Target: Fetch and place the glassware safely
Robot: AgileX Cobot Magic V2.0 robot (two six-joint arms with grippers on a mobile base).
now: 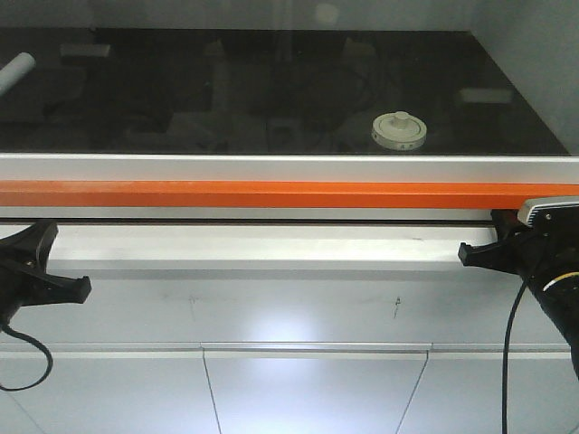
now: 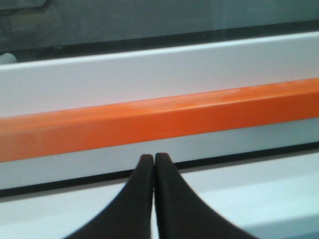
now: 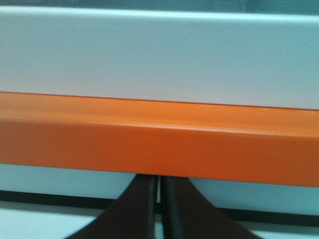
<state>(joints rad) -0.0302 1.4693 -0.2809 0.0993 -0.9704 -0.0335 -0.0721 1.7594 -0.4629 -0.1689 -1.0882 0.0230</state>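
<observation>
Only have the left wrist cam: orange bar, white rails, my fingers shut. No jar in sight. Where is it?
Observer: The front view shows no jar, only a low white knobbed disc standing on the dark surface beyond the orange bar, right of centre.
Operator: Which arm is nearer?
Observer: The right gripper. It is low at the right edge, on the near side of the bar.
Operator: Is it open?
Observer: No. In its wrist view the fingers are together with only a slit between them, holding nothing.
</observation>
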